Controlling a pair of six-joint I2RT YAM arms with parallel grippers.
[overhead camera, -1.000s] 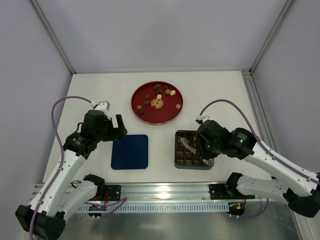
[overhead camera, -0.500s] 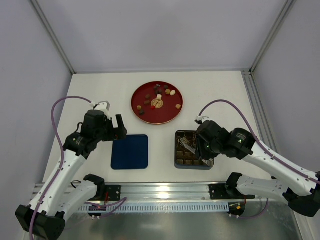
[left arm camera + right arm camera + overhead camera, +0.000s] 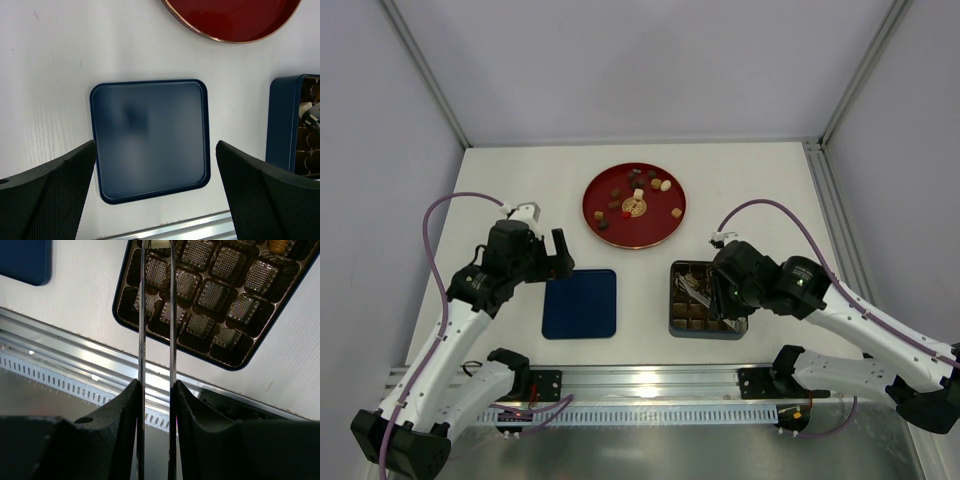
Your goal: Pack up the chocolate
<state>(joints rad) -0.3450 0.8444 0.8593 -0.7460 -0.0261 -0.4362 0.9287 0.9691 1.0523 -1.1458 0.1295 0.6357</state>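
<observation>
Several small pieces of the chocolate [image 3: 638, 194], dark brown, light brown and cream, lie on the red plate [image 3: 603, 205]. My right gripper [image 3: 724, 290] [image 3: 155, 385] is shut on a pair of metal tongs [image 3: 141, 315]. The tongs reach over the brown gridded tray [image 3: 705, 312] [image 3: 215, 295] in its dark-blue box. A cream-white chocolate [image 3: 160, 243] sits between the tong tips at the top edge of the right wrist view. One yellowish chocolate [image 3: 278, 245] lies in a far cell. My left gripper [image 3: 552, 257] [image 3: 155, 150] hangs open above the flat dark-blue lid [image 3: 580, 303] [image 3: 150, 135], holding nothing.
The aluminium rail [image 3: 650, 380] [image 3: 75, 347] runs along the near table edge, just in front of the tray and lid. The plate's rim [image 3: 220, 39] shows at the top of the left wrist view, the box wall [image 3: 280, 125] at its right.
The right gripper and tongs have stayed in place. The left arm has not moved.
</observation>
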